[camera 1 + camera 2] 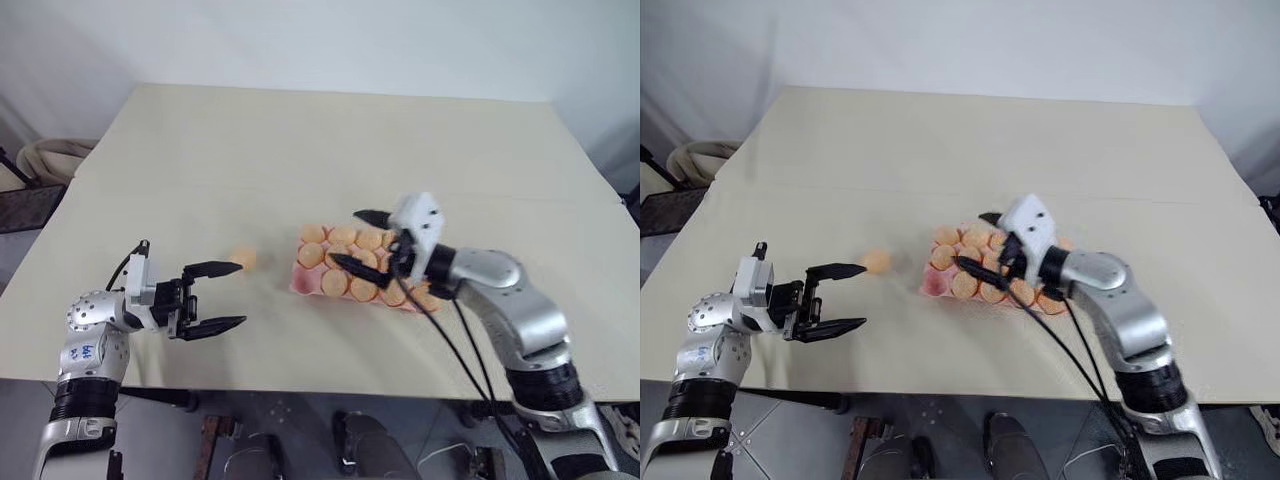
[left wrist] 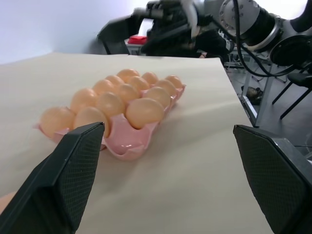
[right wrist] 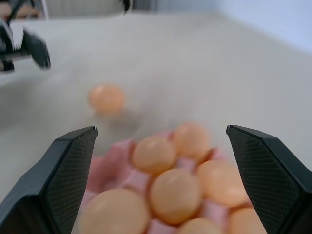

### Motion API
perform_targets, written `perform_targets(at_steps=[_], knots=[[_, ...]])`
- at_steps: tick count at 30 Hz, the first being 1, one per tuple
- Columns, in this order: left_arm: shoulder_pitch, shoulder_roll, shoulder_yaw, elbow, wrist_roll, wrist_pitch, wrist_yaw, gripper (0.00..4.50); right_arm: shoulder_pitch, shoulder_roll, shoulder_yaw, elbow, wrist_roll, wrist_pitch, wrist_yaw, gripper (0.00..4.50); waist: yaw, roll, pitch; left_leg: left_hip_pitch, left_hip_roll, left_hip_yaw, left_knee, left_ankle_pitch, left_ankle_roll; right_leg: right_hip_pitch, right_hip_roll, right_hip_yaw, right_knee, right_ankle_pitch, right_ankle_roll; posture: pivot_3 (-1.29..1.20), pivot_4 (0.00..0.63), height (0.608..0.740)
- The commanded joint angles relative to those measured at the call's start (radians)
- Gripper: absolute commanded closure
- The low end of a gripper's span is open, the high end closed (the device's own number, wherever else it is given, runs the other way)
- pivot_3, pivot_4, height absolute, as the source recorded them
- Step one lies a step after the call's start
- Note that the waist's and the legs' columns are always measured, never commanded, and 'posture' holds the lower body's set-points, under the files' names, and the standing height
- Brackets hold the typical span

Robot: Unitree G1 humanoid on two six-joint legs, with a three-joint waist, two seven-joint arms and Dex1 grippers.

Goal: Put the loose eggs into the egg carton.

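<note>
A: Left eye view: one egg (image 1: pixel 243 258) lies loose on the desk (image 1: pixel 300 150), beside the carton (image 1: pixel 300 284), at the left end effector (image 1: pixel 214 297)'s upper fingertip.

B: Both wide open, empty. A nudge could roll it away. Right end effector (image 1: pixel 355 240) hovers level above the carton's eggs, probably one cup free.

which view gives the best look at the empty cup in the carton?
Left wrist view: the empty cup faces it at the egg carton's near corner. In both eye views the cup is small but can be made out; the right wrist view shows bare pink carton, blurred.
</note>
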Motion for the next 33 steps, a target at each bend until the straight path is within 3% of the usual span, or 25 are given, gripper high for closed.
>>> perform_targets(at_steps=[1,6,12,23,30,33], knots=[[-0.019,0.032,0.032,0.007,-0.001,-0.003,-0.022,0.0,0.089,-0.073,-0.147,-0.03,0.077,-0.08,0.092,0.05,0.002,0.0,0.0,0.0,0.0,0.0,0.0,0.0,0.0,0.0,0.0,0.0,0.0,0.0,0.0,0.0,0.15,0.74],[0.017,0.048,0.067,-0.016,-0.013,0.003,-0.004,0.0,0.234,-0.193,-0.301,0.03,0.123,-0.157,0.21,0.05,-0.004,0.0,0.0,0.0,0.0,0.001,0.001,-0.002,0.002,0.0,0.0,0.001,-0.001,-0.001,0.002,0.0,0.15,0.74],[0.078,0.056,0.136,-0.046,0.0,0.004,0.108,0.0,0.343,-0.27,-0.406,0.102,0.117,-0.18,0.23,0.05,-0.005,0.0,0.0,0.002,0.0,0.0,0.001,-0.001,0.002,0.001,0.0,0.002,0.002,-0.001,0.002,0.0,0.15,0.74],[0.202,0.082,0.258,-0.127,0.035,0.037,0.364,0.0,0.478,-0.281,-0.543,0.079,0.154,-0.205,0.22,0.05,-0.003,0.0,0.0,0.004,0.0,0.0,0.0,-0.001,0.003,0.002,-0.001,0.002,0.002,0.0,0.001,0.0,0.15,0.74],[0.247,0.102,0.276,-0.147,0.057,0.085,0.462,0.0,0.655,-0.305,-0.624,0.056,0.169,-0.258,0.326,0.05,0.0,0.0,0.0,0.004,0.0,0.0,-0.001,-0.002,0.003,0.002,0.0,0.001,0.001,-0.001,0.001,0.0,0.15,0.74],[0.248,0.094,0.249,-0.152,0.072,0.122,0.505,0.0,0.661,-0.32,-0.632,0.078,0.163,-0.268,0.323,0.05,-0.001,0.0,0.0,0.004,0.0,0.0,0.0,-0.004,0.002,0.003,-0.001,0.001,0.001,-0.001,0.0,0.0,0.15,0.74]])
